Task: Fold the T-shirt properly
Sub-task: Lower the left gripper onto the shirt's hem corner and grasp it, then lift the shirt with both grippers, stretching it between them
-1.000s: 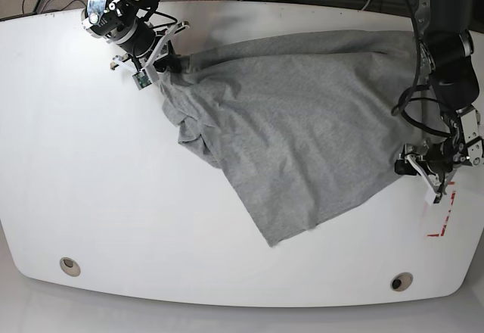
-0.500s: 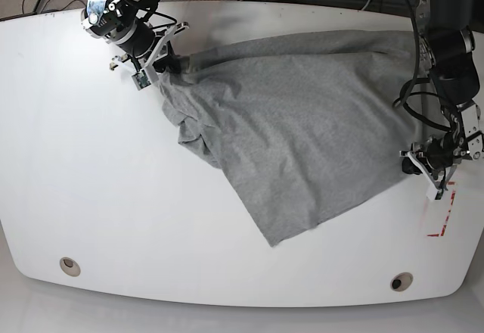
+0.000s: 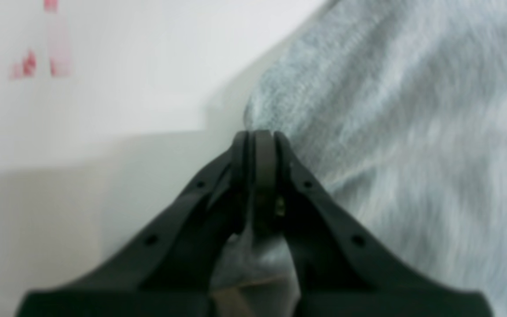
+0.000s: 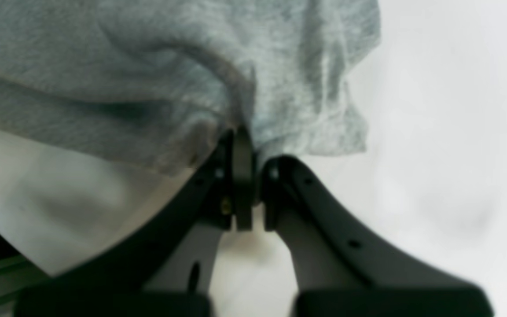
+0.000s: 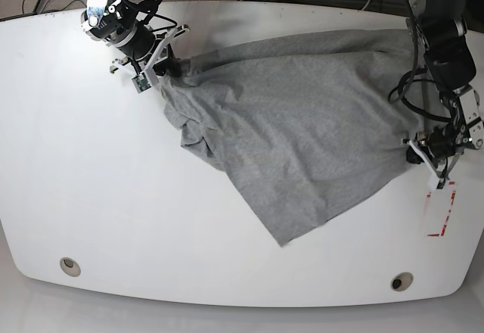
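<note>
Left gripper (image 5: 418, 145) and right gripper (image 5: 164, 68), each clamped on opposite edges of the T-shirt (image 5: 295, 129), apparently to spread it across the desk (image 5: 91, 197).

The left gripper (image 5: 420, 148) closed its jaws over the last second and now pinched the edge of the T-shirt (image 5: 302, 129); in the left wrist view a fold of grey cloth sat clamped between the fingertips (image 3: 262, 145). That gripper also rose and drew back from the red tape marks (image 5: 442, 219), which earlier lay just beside it. The cloth edge at its tips lifted with it, and the hem corner (image 5: 283, 238) farthest from both grippers shifted slightly.
</note>
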Robot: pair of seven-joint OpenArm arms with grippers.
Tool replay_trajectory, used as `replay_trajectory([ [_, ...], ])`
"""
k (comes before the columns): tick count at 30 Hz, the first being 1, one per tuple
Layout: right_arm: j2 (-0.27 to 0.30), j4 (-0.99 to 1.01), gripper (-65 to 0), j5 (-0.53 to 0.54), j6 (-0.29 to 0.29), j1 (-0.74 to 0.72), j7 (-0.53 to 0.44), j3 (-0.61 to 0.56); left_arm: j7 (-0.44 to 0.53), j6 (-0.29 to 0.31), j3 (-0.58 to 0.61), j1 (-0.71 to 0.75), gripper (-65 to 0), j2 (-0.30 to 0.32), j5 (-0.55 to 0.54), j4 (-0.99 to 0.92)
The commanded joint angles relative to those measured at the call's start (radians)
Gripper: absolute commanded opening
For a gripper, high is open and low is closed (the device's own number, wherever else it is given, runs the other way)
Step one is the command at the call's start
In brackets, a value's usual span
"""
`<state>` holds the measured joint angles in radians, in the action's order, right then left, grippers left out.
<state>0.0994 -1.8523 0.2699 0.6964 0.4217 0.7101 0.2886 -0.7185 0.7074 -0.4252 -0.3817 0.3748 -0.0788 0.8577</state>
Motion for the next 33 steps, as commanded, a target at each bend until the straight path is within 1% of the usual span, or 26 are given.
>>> replay_trajectory([
  [1,0.007,-0.022,-63.7,0.018,0.002,-0.011,-0.022,0.004,-0.046,-0.009,-0.030,-0.003,-65.0,0.023,0.012,0.117],
  [4,0.007,-0.023,-63.7,0.018,0.002,-0.014,-0.022,0.004,-0.100,-0.009,-0.044,0.005,-65.0,0.019,0.001,0.200],
  [8,0.007,-0.023,-63.7,0.018,0.002,-0.019,-0.022,0.002,-0.174,-0.009,-0.088,0.023,-65.0,0.000,-0.043,0.300],
  [15,0.015,-0.036,-63.7,0.018,0.002,-0.077,-0.016,0.004,-0.293,-0.009,-0.137,0.025,-65.0,-0.006,-0.059,0.427],
  [18,0.021,-0.036,-63.7,0.016,0.002,-0.116,-0.013,0.004,-0.324,-0.009,-0.139,0.022,-65.0,-0.033,-0.060,0.478],
  [22,0.061,-0.036,-63.7,0.016,0.002,-0.179,0.029,0.004,-0.346,-0.009,-0.151,0.003,-65.0,-0.055,-0.060,0.561],
  [25,0.072,-0.034,-63.7,0.016,0.002,-0.238,0.064,0.004,-0.390,-0.009,-0.151,-0.029,-65.0,-0.075,-0.059,0.619],
  [27,0.089,-0.033,-63.6,0.016,0.002,-0.292,0.089,0.005,-0.428,-0.009,-0.151,-0.063,-65.0,-0.084,-0.059,0.651],
  [29,0.121,-0.031,-63.6,0.016,0.002,-0.341,0.115,0.005,-0.464,-0.009,-0.151,-0.105,-65.0,-0.098,-0.057,0.680],
  [33,0.156,-0.030,-63.6,0.016,0.002,-0.441,0.154,0.004,-0.507,-0.009,-0.151,-0.179,-65.0,-0.110,-0.052,0.731],
])
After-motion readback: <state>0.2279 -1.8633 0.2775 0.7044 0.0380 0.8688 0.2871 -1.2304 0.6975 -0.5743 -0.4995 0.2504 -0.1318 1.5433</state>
